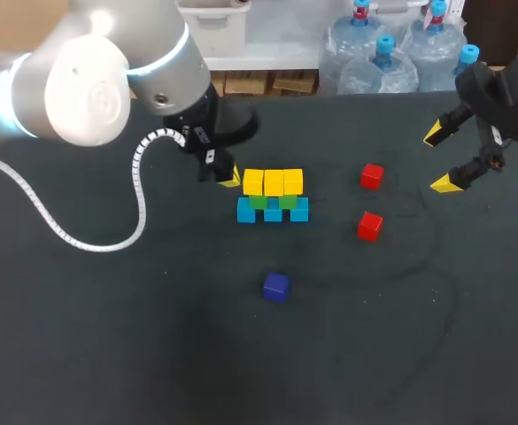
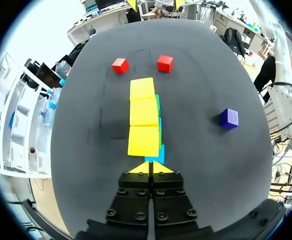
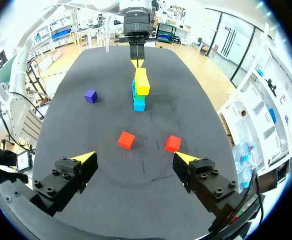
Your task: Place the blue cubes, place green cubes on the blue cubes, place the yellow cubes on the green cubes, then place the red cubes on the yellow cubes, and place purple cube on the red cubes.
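Dark table (image 1: pixel 152 354) carries everything. Left arm (image 1: pixel 81 80) comes in large from the left. The left gripper (image 1: pixel 228 177) sits just beside the left end of the stack, fingers pressed together with nothing between them, probably nudging the top row together. Right arm (image 1: pixel 515 88) is at the far right. The right gripper (image 1: pixel 440 159) is spread wide and empty above the table, near the loose reds, so it looks best placed to fetch them. The stack is mid-table: three blue cubes (image 1: pixel 273 213) at the base, green cubes (image 1: pixel 258 202) bridging them, three yellow cubes (image 1: pixel 274 181) in a row on top. Red layer looks next. One red cube (image 1: pixel 372 176) lies right of the stack and the second red cube (image 1: pixel 369 225) lies nearer the camera, the two apart. Purple cube (image 1: pixel 275 286) sits alone in front of the stack, well apart, left for last.
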Robot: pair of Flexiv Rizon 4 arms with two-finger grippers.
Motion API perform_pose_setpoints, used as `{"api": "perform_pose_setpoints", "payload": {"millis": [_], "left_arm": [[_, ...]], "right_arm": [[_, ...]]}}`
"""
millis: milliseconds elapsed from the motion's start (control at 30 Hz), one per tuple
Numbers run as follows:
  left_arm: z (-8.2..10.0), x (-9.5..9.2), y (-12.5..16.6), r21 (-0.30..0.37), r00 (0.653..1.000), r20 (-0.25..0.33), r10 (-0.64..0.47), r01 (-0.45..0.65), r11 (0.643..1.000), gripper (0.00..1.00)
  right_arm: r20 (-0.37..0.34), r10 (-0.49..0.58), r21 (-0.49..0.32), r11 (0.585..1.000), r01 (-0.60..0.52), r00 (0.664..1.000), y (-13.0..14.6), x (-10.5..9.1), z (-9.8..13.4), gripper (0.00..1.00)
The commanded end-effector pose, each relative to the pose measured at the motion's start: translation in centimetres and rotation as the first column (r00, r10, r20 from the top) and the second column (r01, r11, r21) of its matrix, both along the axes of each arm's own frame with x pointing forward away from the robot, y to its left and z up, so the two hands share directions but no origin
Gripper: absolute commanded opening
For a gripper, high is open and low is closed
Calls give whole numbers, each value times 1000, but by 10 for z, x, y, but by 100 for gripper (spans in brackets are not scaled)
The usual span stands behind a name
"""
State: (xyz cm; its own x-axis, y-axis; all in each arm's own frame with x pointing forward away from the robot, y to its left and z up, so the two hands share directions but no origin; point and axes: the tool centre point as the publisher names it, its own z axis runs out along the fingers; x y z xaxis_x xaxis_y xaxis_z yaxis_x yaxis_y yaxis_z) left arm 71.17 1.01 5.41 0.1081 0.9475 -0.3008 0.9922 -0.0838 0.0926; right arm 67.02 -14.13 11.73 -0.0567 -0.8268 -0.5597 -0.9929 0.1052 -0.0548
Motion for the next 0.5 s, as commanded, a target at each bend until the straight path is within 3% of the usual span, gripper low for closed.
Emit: {"api": "perform_pose_setpoints", "payload": {"millis": [33, 500], "left_arm": [[0, 5, -4, 2, 1000, -8, -9, 9, 1000, 0], [0, 4, -7, 6, 1000, -8, -12, 12, 1000, 0]], "right_arm": [[0, 1, 2, 1000, -1, 1000, 0, 1, 0, 100], [0, 1, 2, 1000, -1, 1000, 0, 1, 0, 100]]}}
